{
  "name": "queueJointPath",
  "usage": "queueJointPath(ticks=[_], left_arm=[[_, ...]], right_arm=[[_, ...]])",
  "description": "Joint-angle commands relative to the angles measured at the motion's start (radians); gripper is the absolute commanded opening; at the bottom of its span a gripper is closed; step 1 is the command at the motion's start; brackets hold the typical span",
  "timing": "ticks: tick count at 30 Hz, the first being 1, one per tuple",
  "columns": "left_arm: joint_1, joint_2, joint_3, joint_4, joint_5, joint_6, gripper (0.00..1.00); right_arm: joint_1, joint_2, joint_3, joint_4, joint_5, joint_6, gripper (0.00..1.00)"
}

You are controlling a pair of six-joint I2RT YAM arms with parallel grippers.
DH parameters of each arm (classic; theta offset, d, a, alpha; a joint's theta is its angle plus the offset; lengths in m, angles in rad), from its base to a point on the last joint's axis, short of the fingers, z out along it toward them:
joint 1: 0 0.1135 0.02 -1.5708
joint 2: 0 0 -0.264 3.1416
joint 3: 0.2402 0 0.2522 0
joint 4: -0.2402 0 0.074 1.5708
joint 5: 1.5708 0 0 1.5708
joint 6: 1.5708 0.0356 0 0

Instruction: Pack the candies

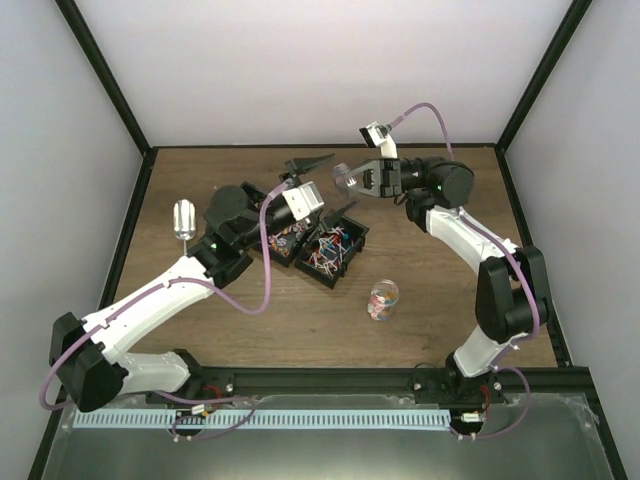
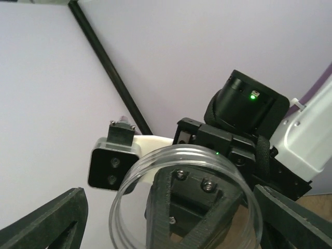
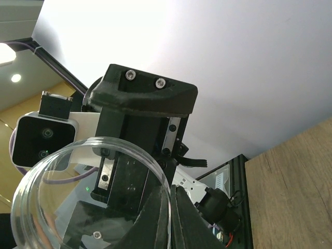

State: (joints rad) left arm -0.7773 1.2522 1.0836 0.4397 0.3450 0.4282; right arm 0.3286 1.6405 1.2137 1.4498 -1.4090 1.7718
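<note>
The candies lie as tiny multicoloured pieces in two black bins at the table's middle. Some more sit in a small clear jar standing to the right of the bins. My right gripper is raised above the bins and shut on the rim of a clear round jar; the right wrist view shows its fingers pinching that rim. My left gripper is open, its fingers spread either side of that jar without touching it; both left fingers show at the frame's bottom corners.
A silver scoop lies at the left of the table. A black frame and pale walls close in the table. The right arm's wrist camera hangs close in front of my left gripper.
</note>
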Motion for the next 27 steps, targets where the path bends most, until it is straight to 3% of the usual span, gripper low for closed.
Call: queueJointPath(ticks=[1, 14, 18, 21, 25, 27], left_arm=[[-0.005, 0.009, 0.009, 0.033, 0.037, 0.036, 0.85], [-0.005, 0.008, 0.054, -0.074, 0.089, 0.099, 0.63], [-0.004, 0.001, 0.058, -0.096, 0.075, 0.106, 0.6], [-0.002, -0.015, 0.067, -0.159, 0.06, 0.109, 0.58], [-0.001, -0.073, 0.07, -0.358, 0.051, 0.134, 0.58], [-0.001, -0.095, 0.08, -0.487, 0.07, 0.143, 0.59]], right_arm=[[-0.005, -0.025, 0.004, 0.059, -0.005, 0.016, 0.01], [-0.006, -0.017, 0.014, 0.054, -0.026, 0.017, 0.03], [-0.011, -0.009, 0.022, 0.027, -0.031, 0.008, 0.19], [-0.032, 0.004, 0.024, -0.075, -0.051, -0.043, 0.61], [-0.122, 0.02, -0.014, -0.14, -0.083, -0.122, 0.75], [-0.185, -0.004, -0.049, -0.337, -0.085, -0.278, 0.77]])
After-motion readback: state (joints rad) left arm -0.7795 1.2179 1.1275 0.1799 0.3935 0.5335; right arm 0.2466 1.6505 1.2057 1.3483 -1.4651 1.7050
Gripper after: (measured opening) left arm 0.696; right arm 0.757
